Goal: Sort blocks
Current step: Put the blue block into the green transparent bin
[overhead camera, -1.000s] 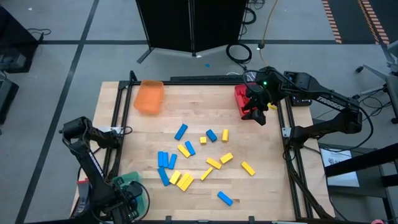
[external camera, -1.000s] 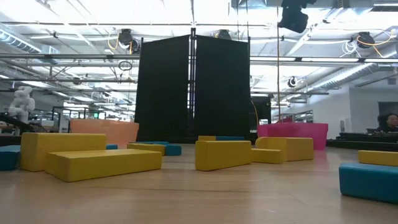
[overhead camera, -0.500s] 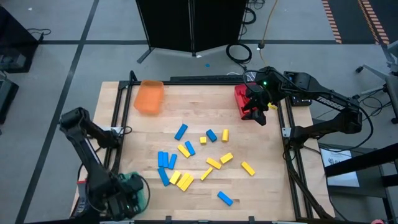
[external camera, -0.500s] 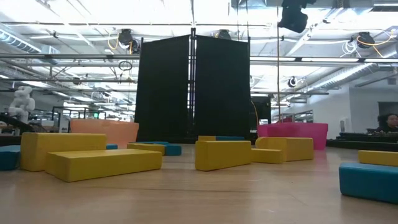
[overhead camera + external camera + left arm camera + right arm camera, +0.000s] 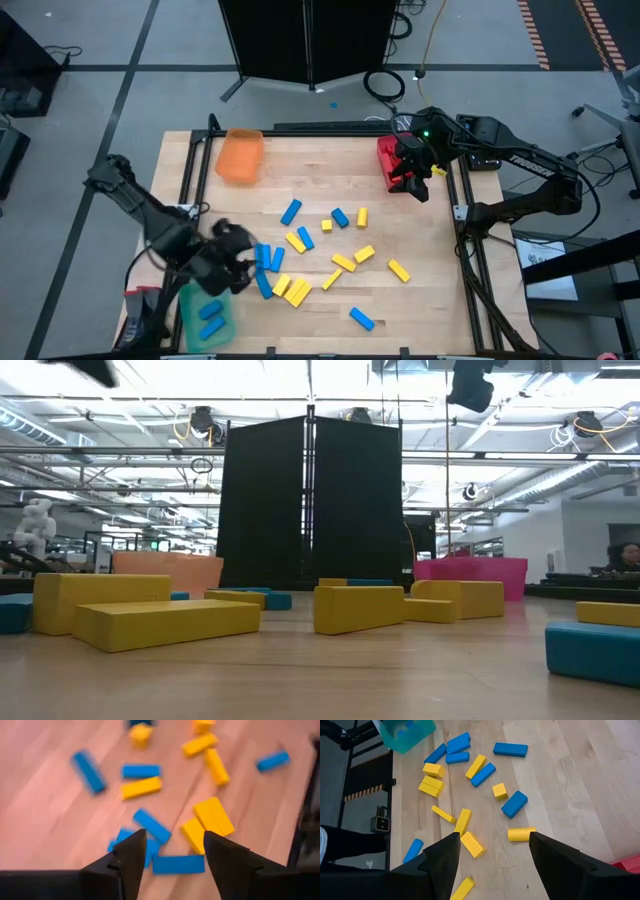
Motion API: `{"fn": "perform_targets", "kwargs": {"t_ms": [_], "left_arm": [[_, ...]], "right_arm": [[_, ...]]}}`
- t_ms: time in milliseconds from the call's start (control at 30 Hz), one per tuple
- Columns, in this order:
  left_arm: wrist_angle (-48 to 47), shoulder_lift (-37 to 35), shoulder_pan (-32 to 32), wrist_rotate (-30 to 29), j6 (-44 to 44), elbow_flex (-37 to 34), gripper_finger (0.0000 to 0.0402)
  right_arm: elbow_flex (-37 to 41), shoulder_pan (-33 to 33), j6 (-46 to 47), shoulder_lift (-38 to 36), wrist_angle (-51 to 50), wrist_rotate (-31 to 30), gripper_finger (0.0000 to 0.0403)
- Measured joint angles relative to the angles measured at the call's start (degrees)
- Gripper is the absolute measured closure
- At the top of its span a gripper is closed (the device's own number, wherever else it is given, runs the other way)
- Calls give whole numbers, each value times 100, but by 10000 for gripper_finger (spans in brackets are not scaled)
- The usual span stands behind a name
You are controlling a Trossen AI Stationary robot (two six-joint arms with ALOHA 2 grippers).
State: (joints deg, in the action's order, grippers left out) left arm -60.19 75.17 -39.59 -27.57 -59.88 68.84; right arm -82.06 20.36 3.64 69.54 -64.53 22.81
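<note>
- The pale wooden tabletop (image 5: 430, 310) sits in a black frame on a grey workshop floor, with a tall black screen (image 5: 310, 500) behind it.
- Scattered across the middle of the wood are the small rectangular blue and yellow blocks (image 5: 300, 262), some lying alone, some packed side by side near the left arm.
- The left gripper (image 5: 228, 268) is over the near-left part of the table, just beside the packed blue blocks (image 5: 150, 837). Its two dark fingers (image 5: 131, 857) are spread apart with nothing between them.
- I'd judge the risk here is crowding: the blue pieces touch yellow ones (image 5: 212, 817), so a descent a little off line could trap two blocks or push the cluster askew.
- The translucent green plastic tray (image 5: 207, 318) at the near-left corner already has a couple of blue blocks in it. It lies close under the left arm, so a low sweep could catch its rim and tip it.
- The right gripper (image 5: 411, 178) hangs at the far-right edge over the red plastic tray (image 5: 384, 155), fingers parted and empty in its wrist view (image 5: 490, 865).
- A flat orange plastic tray (image 5: 240, 157) rests at the far-left side, well apart from both arms.
- If both arms head for the middle at once, they might meet over the same pile.
</note>
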Motion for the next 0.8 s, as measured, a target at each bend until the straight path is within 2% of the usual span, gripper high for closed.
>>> {"fn": "perform_targets", "kwargs": {"t_ms": [167, 300, 367, 500, 800], "left_arm": [[996, 397, 584, 894, 3034, 0, 197], [975, 853, 866, 1455, 4521, -10, 197], [976, 1080, 968, 1845, 4978, -91, 197], [961, 1535, 1070, 2418, 5355, -265, 197], [926, 2167, 904, 2614, 6432, -304, 197]], "right_arm": [[0, 0, 15, 0, 0, 0, 167], [0, 0, 143, 0, 2, 0, 167], [0, 0, 162, 0, 2, -2, 167], [0, 0, 168, 0, 0, -1, 167], [0, 0, 168, 0, -17, -2, 167]]}}
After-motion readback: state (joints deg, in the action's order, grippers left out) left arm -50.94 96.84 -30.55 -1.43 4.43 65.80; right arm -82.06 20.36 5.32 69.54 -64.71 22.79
